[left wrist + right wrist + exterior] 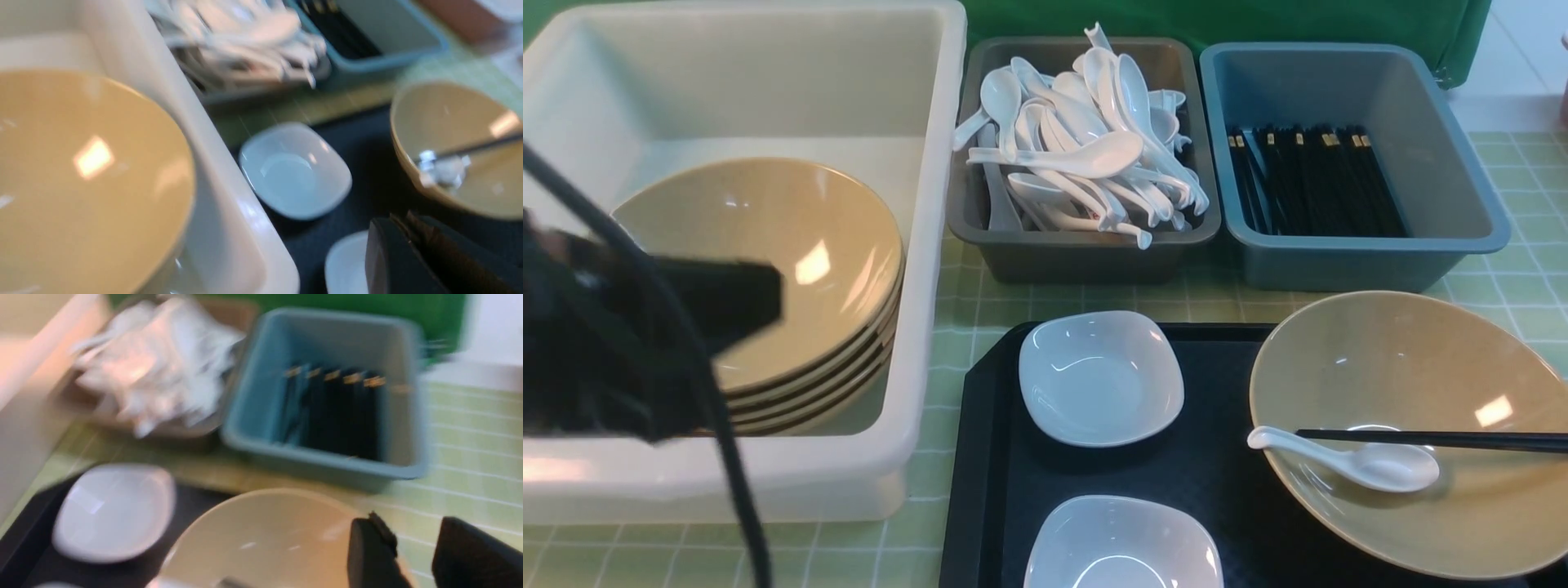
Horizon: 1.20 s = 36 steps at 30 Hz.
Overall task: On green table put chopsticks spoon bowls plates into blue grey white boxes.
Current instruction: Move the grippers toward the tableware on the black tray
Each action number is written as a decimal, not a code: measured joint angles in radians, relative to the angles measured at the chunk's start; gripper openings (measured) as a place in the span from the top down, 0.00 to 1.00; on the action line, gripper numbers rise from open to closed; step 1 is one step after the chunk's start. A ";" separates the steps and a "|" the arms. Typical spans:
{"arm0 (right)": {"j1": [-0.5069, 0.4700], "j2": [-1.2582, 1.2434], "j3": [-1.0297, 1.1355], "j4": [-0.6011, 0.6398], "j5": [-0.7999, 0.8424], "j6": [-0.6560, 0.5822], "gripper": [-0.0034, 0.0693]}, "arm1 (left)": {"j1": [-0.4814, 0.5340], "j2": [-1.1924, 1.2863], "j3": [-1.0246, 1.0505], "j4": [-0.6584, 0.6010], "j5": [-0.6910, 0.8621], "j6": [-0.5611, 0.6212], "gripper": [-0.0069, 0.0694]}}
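Green checked table — left end effector closed; right end effector, jaws apart, near tan bowl

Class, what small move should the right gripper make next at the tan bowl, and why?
Probably lower the open right gripper onto the chopsticks: they lie across the tan bowl, above the spoon, so they likely must go before either.

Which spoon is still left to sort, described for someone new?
Start at the black tray; on its right side sits a big tan bowl. Inside lies one white spoon, handle pointing left, crossed by black chopsticks. It is alone; all other spoons are heaped in the grey box.
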 joint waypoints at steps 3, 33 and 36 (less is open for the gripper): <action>0.033 0.110 -0.072 0.075 0.133 -0.150 0.63 | -0.058 0.043 0.000 -0.012 0.038 0.052 0.91; 0.257 0.933 -0.240 -0.507 0.437 -0.539 0.38 | -0.100 0.126 -0.052 -0.077 0.097 0.152 0.91; 0.257 0.943 -0.241 -0.518 0.427 -0.538 0.44 | -0.100 0.126 -0.052 -0.077 0.098 0.155 0.91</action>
